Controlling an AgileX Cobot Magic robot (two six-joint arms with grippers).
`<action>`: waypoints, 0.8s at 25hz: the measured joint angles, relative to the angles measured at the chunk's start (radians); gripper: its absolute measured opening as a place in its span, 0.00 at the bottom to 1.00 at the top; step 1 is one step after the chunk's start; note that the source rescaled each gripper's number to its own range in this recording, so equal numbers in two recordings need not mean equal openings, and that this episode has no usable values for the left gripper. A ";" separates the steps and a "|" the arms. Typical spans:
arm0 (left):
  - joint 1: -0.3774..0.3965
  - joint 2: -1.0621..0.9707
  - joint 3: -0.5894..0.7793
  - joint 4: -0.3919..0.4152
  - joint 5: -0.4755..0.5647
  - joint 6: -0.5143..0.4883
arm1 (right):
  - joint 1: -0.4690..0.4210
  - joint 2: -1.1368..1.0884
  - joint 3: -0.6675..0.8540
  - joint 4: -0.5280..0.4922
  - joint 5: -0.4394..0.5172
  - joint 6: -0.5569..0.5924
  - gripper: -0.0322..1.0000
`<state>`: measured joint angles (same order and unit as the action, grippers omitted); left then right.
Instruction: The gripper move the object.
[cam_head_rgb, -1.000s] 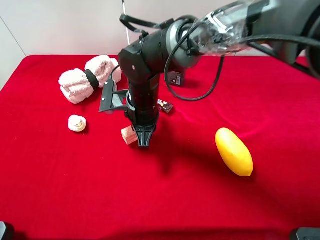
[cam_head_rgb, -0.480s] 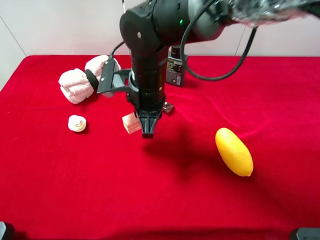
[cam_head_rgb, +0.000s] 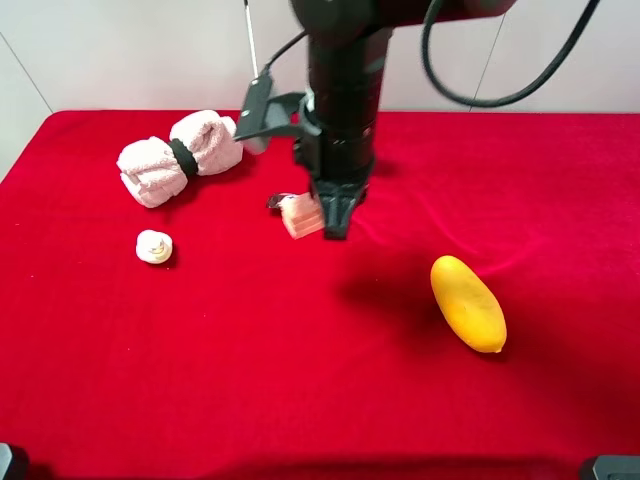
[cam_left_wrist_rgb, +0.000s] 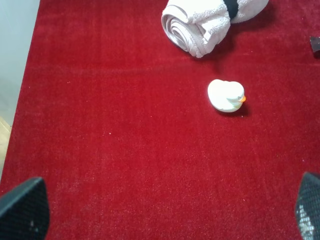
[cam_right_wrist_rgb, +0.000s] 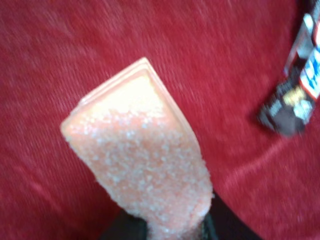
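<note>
bright even light; soft shadows on red cloth (cam_head_rgb: 200, 380); object (cam_right_wrist_rgb: 140, 160) close-up slightly blurred.

Table (cam_head_rgb: 200, 380), contents:
- Towel roll (cam_head_rgb: 180, 160): back left.
- Duck figure (cam_head_rgb: 153, 246): left, in front of the towel roll, apart from it.
- Block (cam_head_rgb: 300, 215): over the middle, between the fingers (cam_right_wrist_rgb: 227, 227) of the right gripper (cam_head_rgb: 335, 228), on the gripper's left.
- Packet (cam_right_wrist_rgb: 290, 105): on the table, just behind the block.
- Fruit (cam_head_rgb: 467, 302): right front, well apart from the rest.
</note>
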<state>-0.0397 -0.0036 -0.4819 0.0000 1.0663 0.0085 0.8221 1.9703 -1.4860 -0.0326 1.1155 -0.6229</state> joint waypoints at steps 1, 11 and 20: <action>0.000 0.000 0.000 0.000 0.000 0.000 | -0.015 -0.006 0.000 -0.001 0.002 0.000 0.03; 0.000 0.000 0.000 0.000 0.000 0.000 | -0.175 -0.048 0.000 -0.030 0.016 0.002 0.03; 0.000 0.000 0.000 0.000 0.000 0.000 | -0.294 -0.051 0.000 -0.097 0.015 0.026 0.03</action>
<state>-0.0397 -0.0036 -0.4819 0.0000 1.0663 0.0085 0.5282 1.9193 -1.4860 -0.1299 1.1302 -0.5971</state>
